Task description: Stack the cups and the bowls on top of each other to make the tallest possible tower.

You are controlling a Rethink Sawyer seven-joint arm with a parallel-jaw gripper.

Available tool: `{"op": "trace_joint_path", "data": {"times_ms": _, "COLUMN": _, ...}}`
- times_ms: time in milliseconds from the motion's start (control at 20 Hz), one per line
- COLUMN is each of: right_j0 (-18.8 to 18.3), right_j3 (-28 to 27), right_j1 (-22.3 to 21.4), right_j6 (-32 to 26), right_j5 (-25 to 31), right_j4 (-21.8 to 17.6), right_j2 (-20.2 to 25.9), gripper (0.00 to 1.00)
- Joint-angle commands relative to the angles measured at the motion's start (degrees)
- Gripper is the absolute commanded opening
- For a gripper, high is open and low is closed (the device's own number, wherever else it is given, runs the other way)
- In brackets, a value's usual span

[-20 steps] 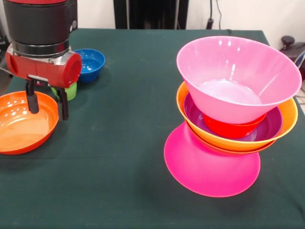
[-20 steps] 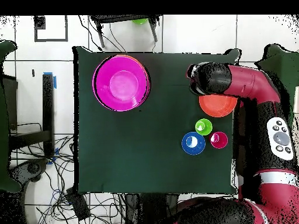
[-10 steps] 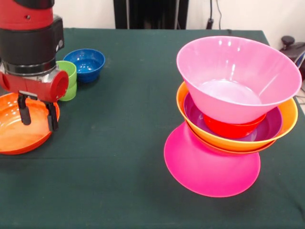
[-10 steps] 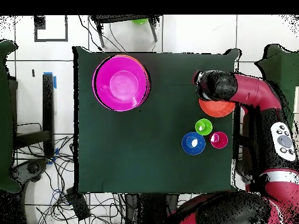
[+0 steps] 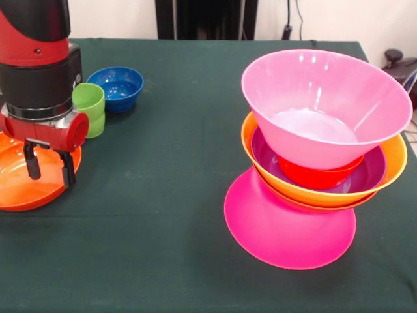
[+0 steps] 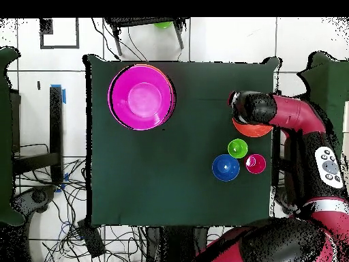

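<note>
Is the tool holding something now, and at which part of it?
Nothing is held. The tool hangs open over the rim of the red-orange bowl.

Seen from above: a dark green table [image 6: 163, 177] bearing a large hot pink plastic bowl [image 6: 141, 96] atop an orange rim, far left. At right, a red-and-black arm [image 6: 290, 116] covering a shallow red-orange bowl [image 6: 251, 129]; nearby, clustered, a lime green cup [image 6: 237, 147], small blue bowl [image 6: 225, 167], magenta cup [image 6: 255, 163].

A dark green tablecloth [image 5: 176, 130] covers the table; cables [image 6: 68, 205] trail on the tiled floor [image 6: 225, 37].
</note>
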Motion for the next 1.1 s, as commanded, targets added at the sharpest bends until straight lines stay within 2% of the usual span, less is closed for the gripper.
{"op": "trace_joint_path", "data": {"times_ms": 50, "right_j0": 1.58, "right_j3": 1.20, "right_j1": 0.52, "right_j6": -15.74, "right_j5": 0.52, "right_j4": -4.34, "right_j2": 3.72, "gripper": 1.00}}
{"op": "trace_joint_path", "data": {"times_ms": 500, "right_j0": 1.78, "right_j3": 0.44, "right_j1": 0.48, "right_j6": -15.75, "right_j5": 2.34, "right_j4": -3.91, "right_j2": 4.39, "gripper": 1.00}}
{"op": "trace_joint_path", "data": {"times_ms": 1100, "right_j0": 0.75, "right_j3": -0.62, "right_j1": 4.37, "right_j6": -16.12, "right_j5": -0.93, "right_j4": -6.07, "right_j2": 4.24, "gripper": 1.00}}
